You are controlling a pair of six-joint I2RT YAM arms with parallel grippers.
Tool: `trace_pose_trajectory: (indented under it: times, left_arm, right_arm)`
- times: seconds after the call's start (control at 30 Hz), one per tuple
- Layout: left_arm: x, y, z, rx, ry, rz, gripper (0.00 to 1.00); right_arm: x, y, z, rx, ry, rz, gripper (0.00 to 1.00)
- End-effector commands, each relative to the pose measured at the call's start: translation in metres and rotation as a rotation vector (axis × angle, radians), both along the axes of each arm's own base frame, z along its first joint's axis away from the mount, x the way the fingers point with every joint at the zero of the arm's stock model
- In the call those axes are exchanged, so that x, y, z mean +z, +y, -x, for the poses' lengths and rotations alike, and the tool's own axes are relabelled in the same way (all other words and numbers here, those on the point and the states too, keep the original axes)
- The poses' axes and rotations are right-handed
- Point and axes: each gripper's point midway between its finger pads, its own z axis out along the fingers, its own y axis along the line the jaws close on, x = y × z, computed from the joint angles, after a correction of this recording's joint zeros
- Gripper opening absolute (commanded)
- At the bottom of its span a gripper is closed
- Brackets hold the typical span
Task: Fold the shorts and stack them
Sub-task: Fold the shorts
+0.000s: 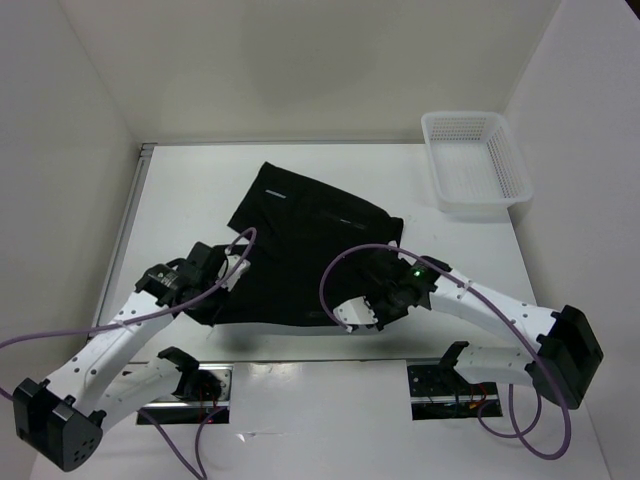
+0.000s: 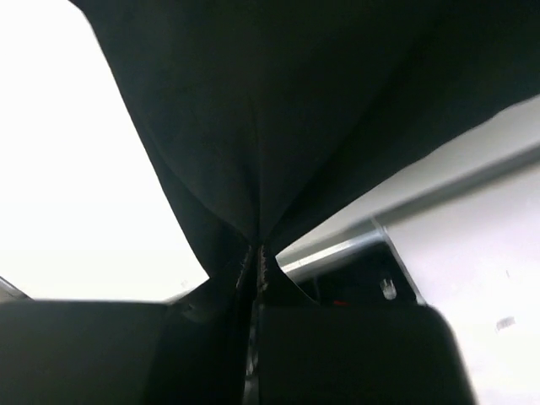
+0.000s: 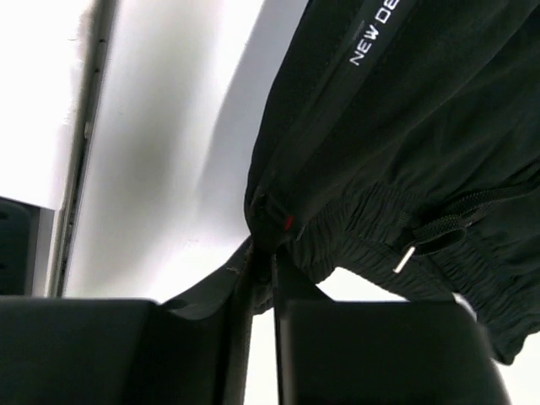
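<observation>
The black shorts (image 1: 300, 250) lie spread in the middle of the white table, with a small pale mark near their far left part. My left gripper (image 1: 222, 285) is shut on the near left edge of the shorts; the left wrist view shows the black fabric (image 2: 278, 126) pinched between the closed fingers and pulled up into a peak. My right gripper (image 1: 372, 312) is shut on the near right edge; the right wrist view shows the elastic waistband (image 3: 380, 219) with a drawstring and white lettering, bunched at the fingers.
A white plastic mesh basket (image 1: 476, 162) stands at the back right corner. White walls enclose the table on three sides. Two black mounting plates with cables sit at the near edge. Purple cables loop over both arms.
</observation>
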Motion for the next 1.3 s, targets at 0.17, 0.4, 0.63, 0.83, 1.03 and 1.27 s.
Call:
trace_pose_trajectory:
  times: [0.17, 0.4, 0.63, 0.83, 1.03, 1.27]
  left_arm:
    - [0.015, -0.021, 0.034, -0.062, 0.141, 0.131, 0.52]
    - [0.041, -0.046, -0.052, -0.015, -0.135, 0.257, 0.7]
    - [0.089, -0.05, -0.224, 0.1, -0.414, 0.388, 0.71]
    - [0.051, -0.016, -0.328, 0.219, -0.339, 0.356, 0.71]
    - [-0.027, 0.001, -0.34, 0.29, -0.186, 0.258, 0.71]
    - [-0.061, -0.001, -0.342, 0.295, -0.114, 0.255, 0.71]
  right_arm:
    - [0.036, 0.014, 0.016, 0.045, 0.037, -0.102, 0.75]
    - [0.122, 0.084, -0.042, -0.29, -0.08, -0.523, 0.8]
    - [0.129, 0.08, -0.187, -0.896, -0.026, -0.749, 0.82]
    - [0.113, 0.024, -0.283, -1.26, -0.077, -0.85, 0.78]
    - [0.072, -0.019, -0.322, -1.526, -0.147, -0.823, 0.75]
    - [0.011, -0.046, -0.336, -1.696, -0.129, -0.618, 0.75]
